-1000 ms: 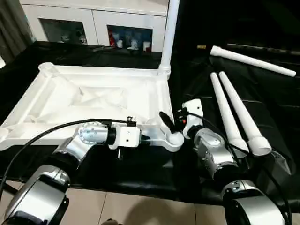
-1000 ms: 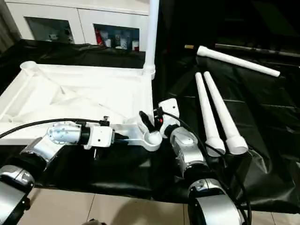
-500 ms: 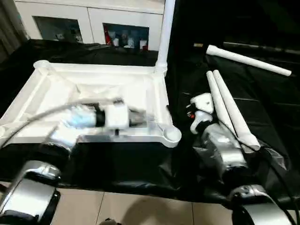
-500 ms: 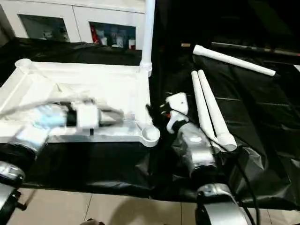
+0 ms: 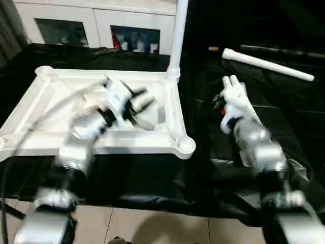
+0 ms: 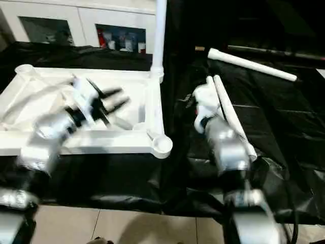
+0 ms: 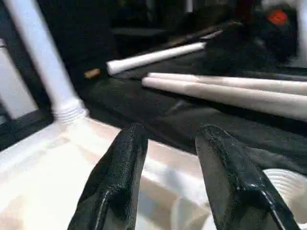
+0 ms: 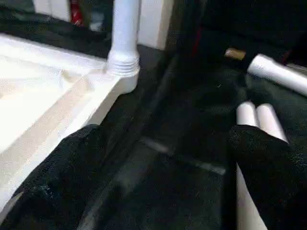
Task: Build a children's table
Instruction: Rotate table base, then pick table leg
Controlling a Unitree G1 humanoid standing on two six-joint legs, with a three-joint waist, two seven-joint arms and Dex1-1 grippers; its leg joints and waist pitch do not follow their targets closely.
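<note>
On the top (image 5: pixel 45 109): left gripper (image 5: pixel 140 100) empty, fingers apart
Right gripper (image 8: pixel 158 172): wide open near legs (image 5: pixel 238 96)
Risk: clumsy grab rolls both legs away

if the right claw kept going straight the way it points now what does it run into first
Most likely the pair of long white tapered plastic legs lying side by side on the black cloth. They sit just ahead of the open right claw, nearer one finger; depth is hard to judge.

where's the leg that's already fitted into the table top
The fitted leg stands upright in the far right corner socket of the upturned table top, in front of the white cabinet. Three loose legs lie on the black cloth to its right.
</note>
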